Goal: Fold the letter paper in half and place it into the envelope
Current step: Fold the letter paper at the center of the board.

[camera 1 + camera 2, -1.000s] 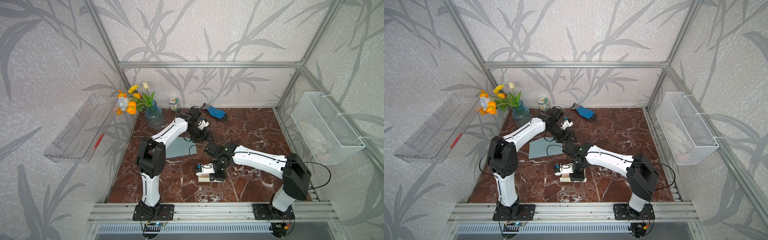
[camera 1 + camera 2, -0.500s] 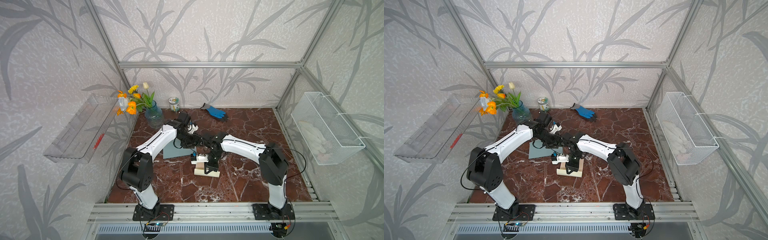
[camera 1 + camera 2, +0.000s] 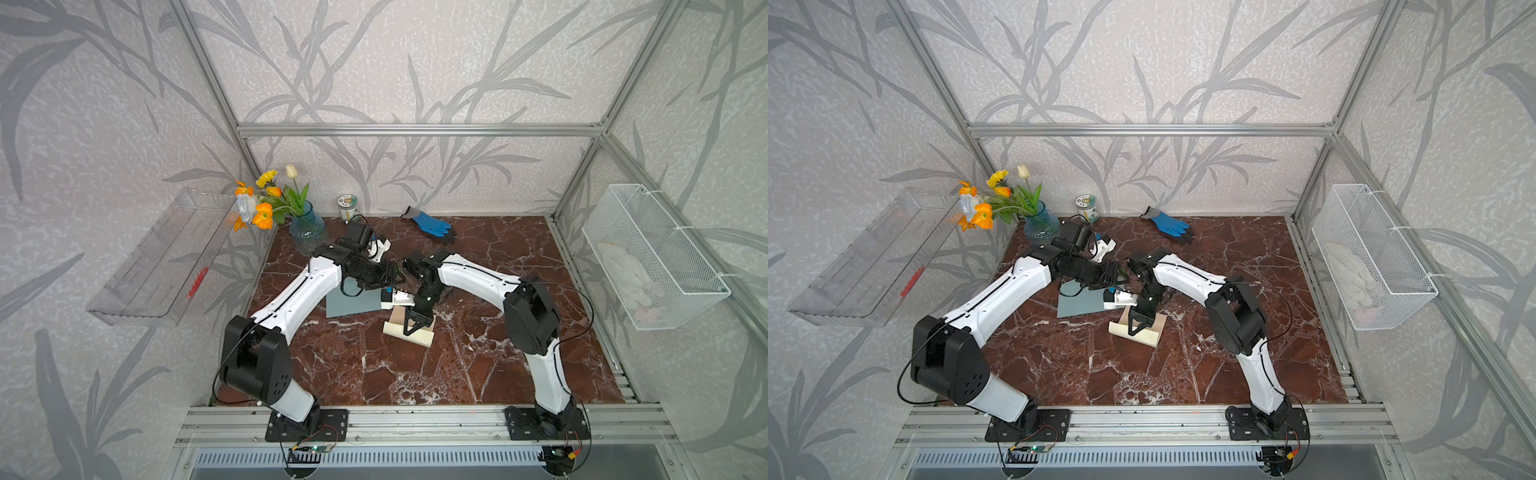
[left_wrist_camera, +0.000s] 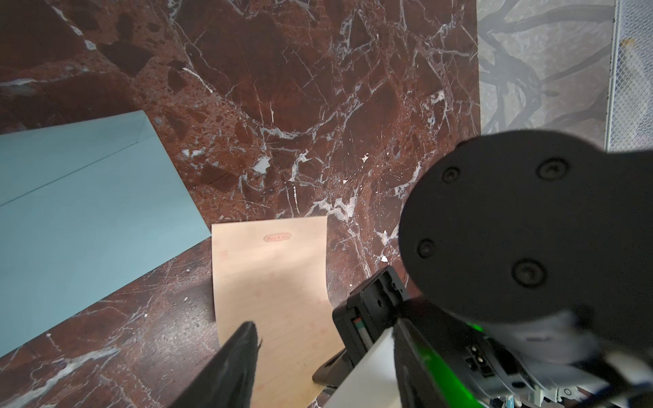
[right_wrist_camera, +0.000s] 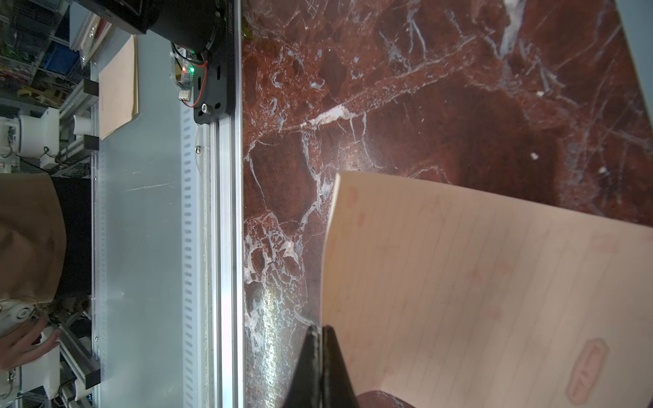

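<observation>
The beige letter paper [image 3: 415,336] [image 3: 1150,334] lies curled on the marble, just right of the blue-grey envelope [image 3: 353,303] [image 3: 1081,301], which lies flat. My right gripper [image 3: 408,331] [image 3: 1133,331] is shut on one short edge of the paper [image 5: 494,282]; its fingertips [image 5: 330,339] meet there and hold that edge off the table. My left gripper [image 3: 394,277] [image 4: 318,371] hangs open above the sheet's far end [image 4: 272,275], next to the envelope [image 4: 88,212]. Both dark fingers show.
A blue glass vase of flowers [image 3: 307,235], a small jar [image 3: 348,206] and a blue-and-black glove [image 3: 432,224] sit along the back wall. A wire basket [image 3: 652,257] hangs on the right wall and a clear tray [image 3: 158,266] on the left. The front rail [image 5: 226,212] borders the table.
My right gripper has carried the paper a little back toward the envelope. My left arm has risen and swung in over the paper's far end, its jaws narrowing.
</observation>
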`<state>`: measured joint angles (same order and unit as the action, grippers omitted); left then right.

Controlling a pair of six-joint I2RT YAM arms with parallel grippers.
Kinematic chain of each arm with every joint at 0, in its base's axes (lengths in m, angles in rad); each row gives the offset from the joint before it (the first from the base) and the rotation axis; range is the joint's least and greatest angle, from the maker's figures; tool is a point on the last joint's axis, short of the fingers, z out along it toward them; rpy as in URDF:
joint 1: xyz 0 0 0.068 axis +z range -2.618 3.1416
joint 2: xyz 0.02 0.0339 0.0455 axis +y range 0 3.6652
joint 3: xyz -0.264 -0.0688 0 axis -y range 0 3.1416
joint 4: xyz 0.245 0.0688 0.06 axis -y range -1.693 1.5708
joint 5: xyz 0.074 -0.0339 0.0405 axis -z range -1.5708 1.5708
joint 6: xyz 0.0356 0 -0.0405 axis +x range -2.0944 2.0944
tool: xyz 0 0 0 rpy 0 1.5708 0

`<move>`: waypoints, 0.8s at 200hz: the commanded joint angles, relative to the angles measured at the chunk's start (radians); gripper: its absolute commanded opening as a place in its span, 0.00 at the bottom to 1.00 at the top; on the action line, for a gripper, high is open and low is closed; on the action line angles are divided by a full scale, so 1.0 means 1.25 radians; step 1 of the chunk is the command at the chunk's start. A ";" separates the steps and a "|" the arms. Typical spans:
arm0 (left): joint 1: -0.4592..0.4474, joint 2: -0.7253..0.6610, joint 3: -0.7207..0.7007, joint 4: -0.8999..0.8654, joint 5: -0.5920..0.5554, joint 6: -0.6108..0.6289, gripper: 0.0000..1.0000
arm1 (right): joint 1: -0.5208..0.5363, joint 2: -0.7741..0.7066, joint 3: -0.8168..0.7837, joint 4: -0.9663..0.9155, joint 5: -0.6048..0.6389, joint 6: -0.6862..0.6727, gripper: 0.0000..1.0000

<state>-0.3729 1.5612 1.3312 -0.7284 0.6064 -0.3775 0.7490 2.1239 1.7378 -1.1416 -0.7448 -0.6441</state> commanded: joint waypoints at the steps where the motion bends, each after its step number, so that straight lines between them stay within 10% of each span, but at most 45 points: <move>1: -0.004 -0.040 -0.026 -0.070 0.038 0.020 0.60 | -0.079 0.034 0.020 -0.039 -0.091 0.043 0.00; 160: -0.005 -0.101 -0.060 -0.091 0.066 0.011 0.58 | -0.225 0.300 0.257 -0.117 -0.134 0.078 0.00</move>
<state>-0.3363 1.5608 1.2675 -0.5632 0.4541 -0.4324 0.7208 2.3768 2.0533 -1.2850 -0.8516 -0.6662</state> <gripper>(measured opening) 0.580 0.047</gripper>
